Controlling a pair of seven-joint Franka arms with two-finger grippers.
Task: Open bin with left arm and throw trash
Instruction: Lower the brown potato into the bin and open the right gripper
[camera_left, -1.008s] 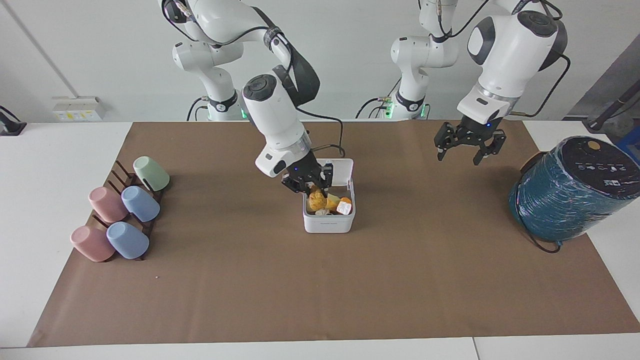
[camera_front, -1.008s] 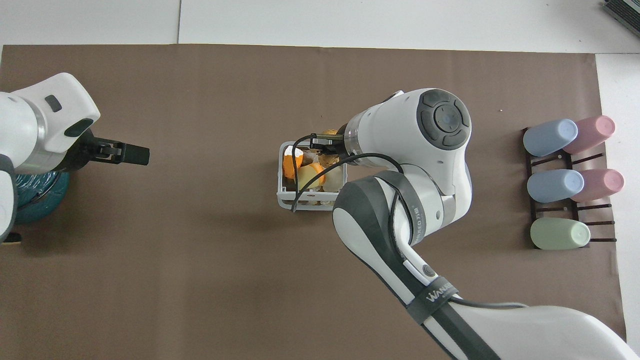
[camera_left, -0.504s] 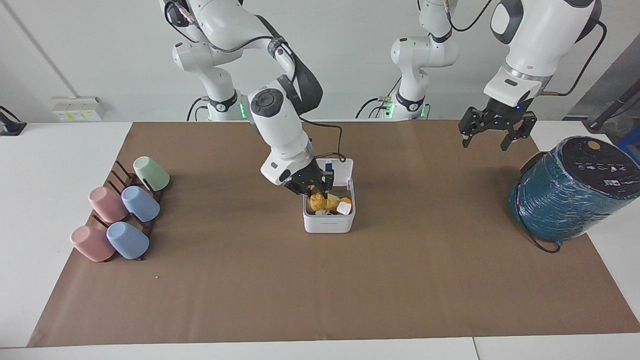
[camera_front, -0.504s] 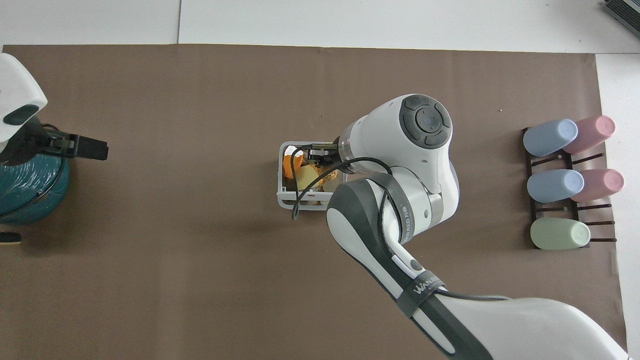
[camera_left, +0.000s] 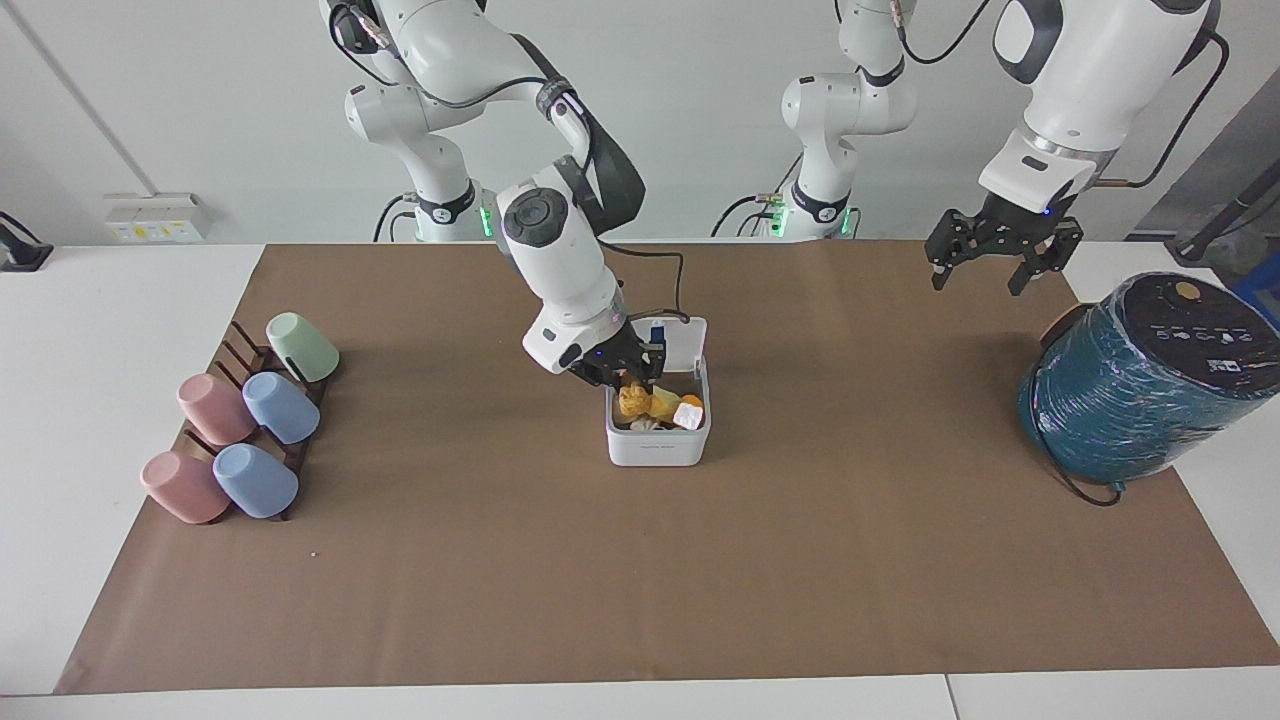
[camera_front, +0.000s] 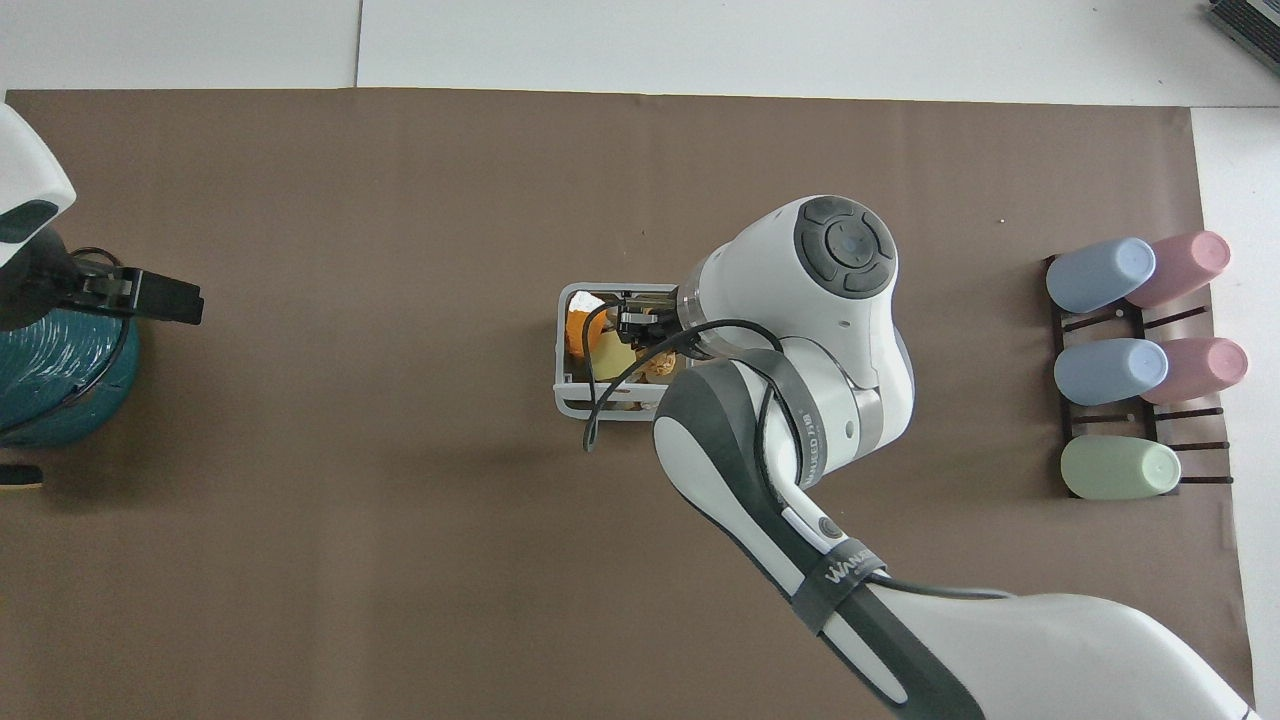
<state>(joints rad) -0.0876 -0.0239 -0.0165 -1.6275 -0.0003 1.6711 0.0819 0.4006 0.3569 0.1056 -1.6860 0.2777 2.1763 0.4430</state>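
The white bin (camera_left: 657, 450) stands mid-mat with its lid (camera_left: 682, 340) swung open toward the robots. It also shows in the overhead view (camera_front: 562, 385). Inside lie the pale yellow wedge (camera_left: 665, 402) and the orange-and-white chunk (camera_left: 689, 413). The golden-brown nugget (camera_left: 630, 399) sits at the bin's top, right under my right gripper (camera_left: 620, 374), which reaches into the bin's mouth. My left gripper (camera_left: 988, 268) is open and empty, raised over the mat beside the teal cylinder. In the overhead view it (camera_front: 190, 302) shows at the mat's edge.
A big teal wrapped cylinder (camera_left: 1140, 385) lies at the left arm's end of the table. A dark rack with several pastel cups (camera_left: 245, 430) stands at the right arm's end.
My left gripper has risen and drawn away from the bin toward the teal cylinder. My right gripper has stayed in the bin's mouth, its arm shifting slightly, with the nugget a little lower.
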